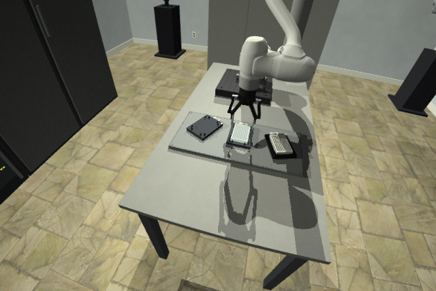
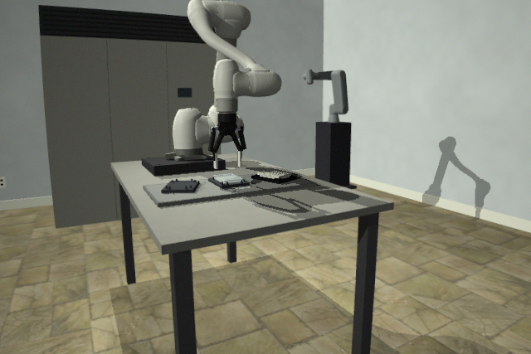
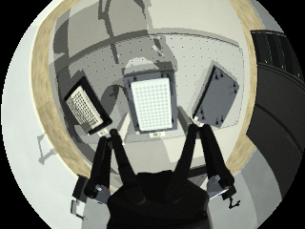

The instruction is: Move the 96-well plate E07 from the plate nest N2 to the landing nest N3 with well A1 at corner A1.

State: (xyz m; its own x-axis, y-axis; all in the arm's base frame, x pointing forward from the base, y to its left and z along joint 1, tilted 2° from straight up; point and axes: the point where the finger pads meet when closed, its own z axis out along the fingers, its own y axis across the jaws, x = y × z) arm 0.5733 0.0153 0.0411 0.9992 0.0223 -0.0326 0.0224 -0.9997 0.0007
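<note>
On the grey table, plate E07 is seen below the open, empty gripper.

A smooth white, round-jointed tubular arm ends in a black two-finger linkage gripper with pale silver fingertips.
</note>
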